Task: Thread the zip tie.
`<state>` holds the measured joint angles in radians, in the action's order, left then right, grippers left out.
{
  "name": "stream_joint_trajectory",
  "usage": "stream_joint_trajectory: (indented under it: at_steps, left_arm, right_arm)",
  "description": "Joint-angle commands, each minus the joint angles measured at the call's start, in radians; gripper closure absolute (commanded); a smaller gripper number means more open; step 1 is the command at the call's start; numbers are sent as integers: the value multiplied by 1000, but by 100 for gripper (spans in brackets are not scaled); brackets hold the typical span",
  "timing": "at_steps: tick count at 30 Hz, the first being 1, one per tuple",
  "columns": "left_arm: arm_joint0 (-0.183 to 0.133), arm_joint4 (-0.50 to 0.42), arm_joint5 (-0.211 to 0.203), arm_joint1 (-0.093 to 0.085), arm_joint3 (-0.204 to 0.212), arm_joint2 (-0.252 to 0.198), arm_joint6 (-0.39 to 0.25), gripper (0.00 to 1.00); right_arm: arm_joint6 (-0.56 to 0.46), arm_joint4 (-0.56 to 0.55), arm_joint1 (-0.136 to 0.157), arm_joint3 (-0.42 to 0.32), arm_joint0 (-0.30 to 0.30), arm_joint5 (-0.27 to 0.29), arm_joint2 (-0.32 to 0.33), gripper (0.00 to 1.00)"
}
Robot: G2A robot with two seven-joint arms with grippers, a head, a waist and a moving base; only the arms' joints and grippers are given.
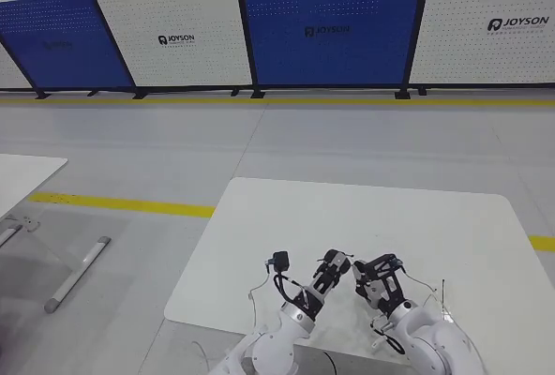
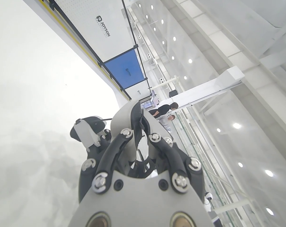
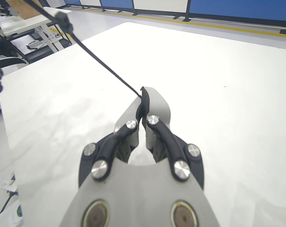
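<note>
My right fingers (image 3: 159, 105) are pinched shut on the black zip tie (image 3: 105, 65), up over the white counter (image 3: 204, 72). My left fingers (image 2: 121, 116) are shut too, just to the left. Blue and white walls (image 1: 334, 42) stand far off.

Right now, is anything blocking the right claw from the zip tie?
Nothing visible does. The right claw is already shut on the zip tie, whose strap runs clear above the white table to its head.
</note>
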<state>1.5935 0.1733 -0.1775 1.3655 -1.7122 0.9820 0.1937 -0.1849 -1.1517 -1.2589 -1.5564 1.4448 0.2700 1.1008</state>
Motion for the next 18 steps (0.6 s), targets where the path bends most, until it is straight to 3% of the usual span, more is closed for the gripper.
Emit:
stream_joint_trajectory:
  at_steps: [1, 6, 12, 18]
  left_arm:
    - [-6, 26, 19, 2, 8, -2, 34, 100]
    - [-29, 30, 54, 9, 41, -12, 72, 100]
    - [-37, 14, 53, 13, 68, -3, 117, 100]
    - [-32, 7, 65, 13, 74, 22, 136, 100]
  right_arm:
    - [9, 23, 1, -4, 4, 8, 7, 0]
    - [56, 173, 7, -28, 36, 70, 69, 0]
    - [96, 386, 29, -116, 104, 70, 145, 0]
    - [153, 716, 60, -194, 180, 70, 230, 0]
